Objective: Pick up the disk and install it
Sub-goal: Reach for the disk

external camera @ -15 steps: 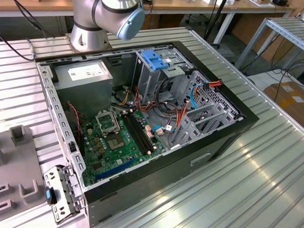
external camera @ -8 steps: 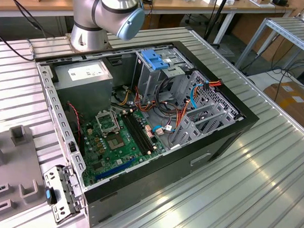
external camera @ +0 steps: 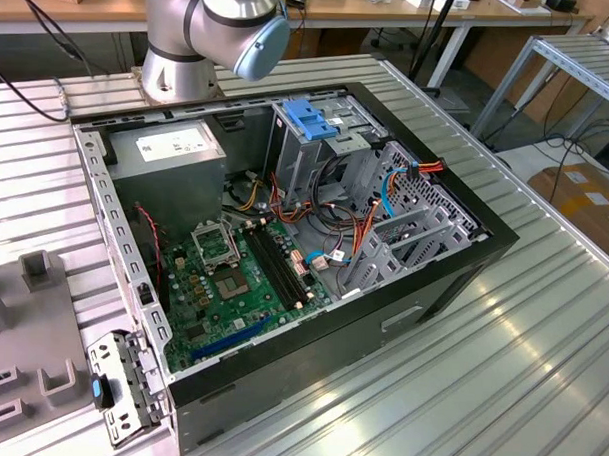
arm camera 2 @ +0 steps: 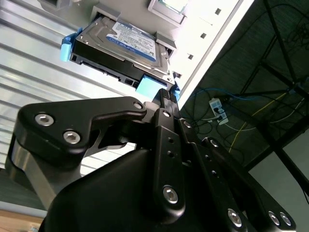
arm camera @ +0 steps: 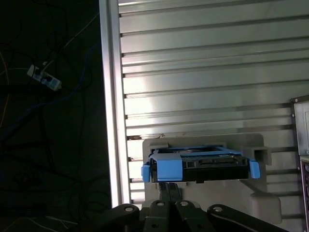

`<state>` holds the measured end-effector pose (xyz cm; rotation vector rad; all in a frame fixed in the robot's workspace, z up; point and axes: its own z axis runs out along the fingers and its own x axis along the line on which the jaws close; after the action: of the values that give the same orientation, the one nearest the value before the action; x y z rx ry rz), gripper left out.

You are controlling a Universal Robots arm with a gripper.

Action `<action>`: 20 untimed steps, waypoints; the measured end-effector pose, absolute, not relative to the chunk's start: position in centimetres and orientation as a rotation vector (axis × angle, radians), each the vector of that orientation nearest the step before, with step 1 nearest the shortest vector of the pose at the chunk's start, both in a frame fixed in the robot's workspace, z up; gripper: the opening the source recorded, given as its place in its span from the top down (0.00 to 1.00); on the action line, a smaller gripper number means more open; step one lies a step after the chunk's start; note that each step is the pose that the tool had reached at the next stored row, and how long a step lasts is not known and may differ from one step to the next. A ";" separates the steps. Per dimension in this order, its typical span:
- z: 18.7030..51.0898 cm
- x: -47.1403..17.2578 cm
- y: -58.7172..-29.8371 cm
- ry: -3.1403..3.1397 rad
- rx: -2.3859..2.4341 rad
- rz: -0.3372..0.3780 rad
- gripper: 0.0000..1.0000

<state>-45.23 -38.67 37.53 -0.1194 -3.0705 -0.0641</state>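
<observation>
the disk [arm camera: 212, 166] sits in a grey holder [arm camera: 261, 154] by the table [arm camera: 203, 72] edge, gripper [arm camera: 169, 187] closed, holding nothing; not lifted yet, install into the computer case [external camera: 423, 282] left.

Silver-grey arm [external camera: 191, 34], pale-blue joint cap [external camera: 263, 41]; black tool [arm camera 2: 161, 99], seemingly matte, silver screws [arm camera 2: 44, 118].

Work surface: ribbed aluminium table [arm camera: 203, 72], with bright bands of reflected light. Just beyond the table edge nearest the gripper [arm camera: 169, 185], a dark floor [arm camera: 48, 159] carries a white power strip [arm camera: 43, 77]. The exterior view shows a wooden workbench [external camera: 392, 9], a metal rack [external camera: 581, 58] and a cardboard box [external camera: 586, 193] beyond the table.
</observation>
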 end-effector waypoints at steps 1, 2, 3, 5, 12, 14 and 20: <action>37.5 -45.3 -38.7 -3.071 -0.119 -0.064 0.89; 37.5 -45.3 -38.7 -3.071 -0.119 -0.064 0.89; 37.5 -45.3 -38.7 -3.071 -0.119 -0.064 0.89; 37.5 -45.4 -38.7 -3.071 -0.119 -0.064 0.89; 37.5 -45.6 -38.7 -3.071 -0.119 -0.064 0.89; 37.5 -45.7 -38.7 -3.071 -0.119 -0.064 0.89; 37.5 -45.8 -38.7 -3.071 -0.119 -0.064 0.89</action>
<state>-45.81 -38.67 37.53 -0.1193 -3.0706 -0.0640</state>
